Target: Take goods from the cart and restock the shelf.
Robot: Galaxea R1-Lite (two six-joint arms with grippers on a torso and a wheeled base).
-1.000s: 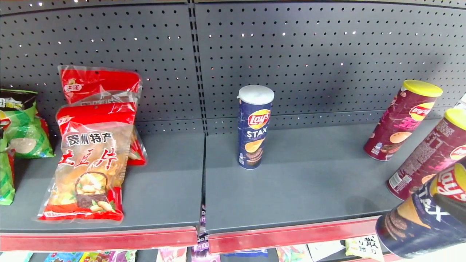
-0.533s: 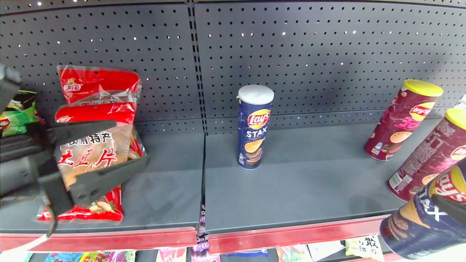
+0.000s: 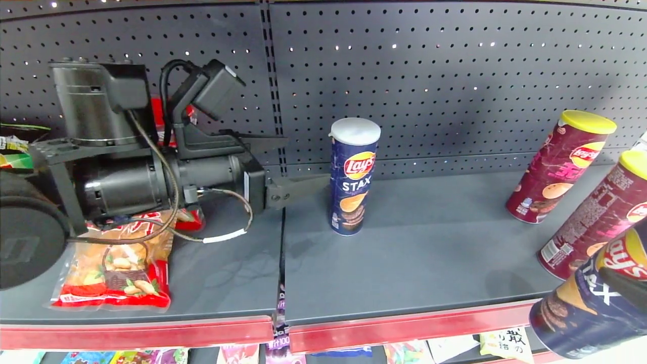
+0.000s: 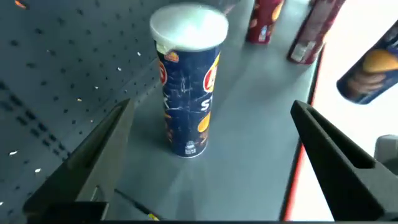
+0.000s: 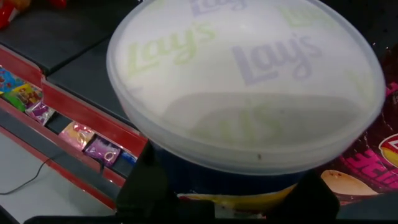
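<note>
A blue chips can (image 3: 354, 177) with a white lid stands upright in the middle of the grey shelf (image 3: 414, 258). My left gripper (image 3: 306, 161) hangs just left of it, open, with its fingers pointing at the can. From the left wrist, that can (image 4: 186, 87) stands ahead of the spread fingers (image 4: 93, 162), apart from them. At the shelf's front right corner my right gripper (image 3: 624, 285) is shut on a second blue can (image 3: 586, 303), which is tilted. Its white lid (image 5: 249, 81) sits right before the right wrist camera.
Two maroon cans (image 3: 556, 167) (image 3: 596, 217) with yellow lids lean at the right end of the shelf. Red snack bags (image 3: 116, 263) lie at the left under my left arm, with green bags (image 3: 12, 156) beyond. A red price rail (image 3: 404, 326) edges the shelf front; a pegboard (image 3: 429, 76) backs it.
My left arm has swung in from the left across the red bags, ending with its open gripper beside the standing blue can. The right gripper and its can have barely shifted.
</note>
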